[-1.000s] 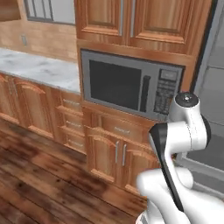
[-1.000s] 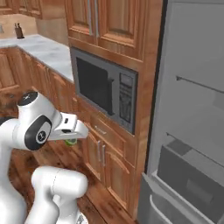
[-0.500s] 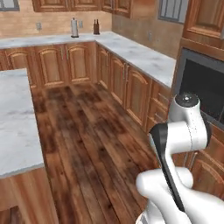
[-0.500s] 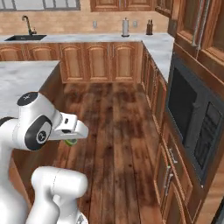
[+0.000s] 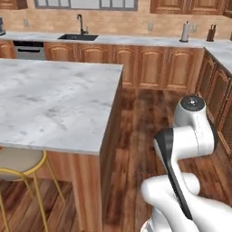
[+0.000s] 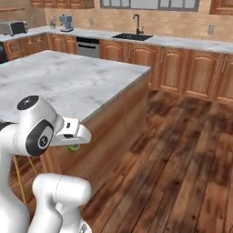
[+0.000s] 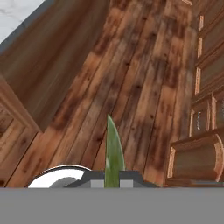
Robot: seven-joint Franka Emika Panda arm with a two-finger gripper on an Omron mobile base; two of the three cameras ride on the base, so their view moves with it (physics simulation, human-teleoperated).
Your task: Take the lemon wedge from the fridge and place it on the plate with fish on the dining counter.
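Observation:
My gripper is tucked close in front of the arm and is shut on the lemon wedge, a small yellow-green piece under the hand. In the hand view the lemon wedge stands edge-on as a thin green sliver between the fingers of the gripper, above the wood floor. The dining counter, with a white veined marble top and wood base, lies ahead to the left; the part of the dining counter in view is bare. The plate with fish and the fridge are out of view.
A round stool with yellow legs stands at the island's near side. A wall counter with a sink runs along the back. Wood floor lies open to the right of the island. Cabinets line the right side.
The base has turned, so the whole picture swung from the microwave and fridge wall to the island. The arm keeps its pose and the gripper stays shut on the wedge.

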